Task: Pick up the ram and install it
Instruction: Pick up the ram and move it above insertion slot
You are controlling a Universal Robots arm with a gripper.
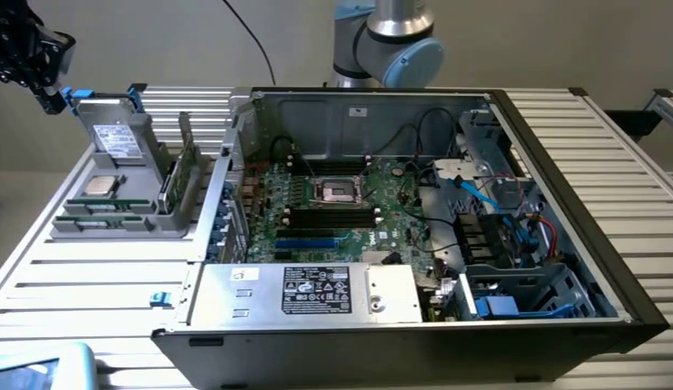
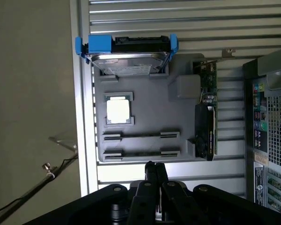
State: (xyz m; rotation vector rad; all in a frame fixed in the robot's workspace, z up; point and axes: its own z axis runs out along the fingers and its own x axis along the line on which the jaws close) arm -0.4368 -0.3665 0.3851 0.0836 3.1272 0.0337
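Observation:
Two ram sticks (image 2: 141, 136) stand on edge in the slots of a grey holder tray (image 2: 150, 112); from above they show as thin dark lines. In the exterior view the ram (image 1: 98, 208) appears as short green strips at the tray's near end. My gripper (image 2: 154, 169) hovers high above the tray, just off the edge nearest the ram slots, with its fingers together and nothing between them. In the exterior view the gripper (image 1: 46, 96) hangs at the far left, to the left of the hard drive. The motherboard's black memory slots (image 1: 334, 216) lie inside the open computer case (image 1: 423, 244).
The tray also carries a hard drive with blue brackets (image 2: 126, 51), a processor chip (image 2: 118, 110) and a taller green card (image 2: 208, 108) standing on edge. The case's metal wall (image 1: 230, 154) rises right beside the tray. A slatted metal table (image 1: 98, 276) lies underneath.

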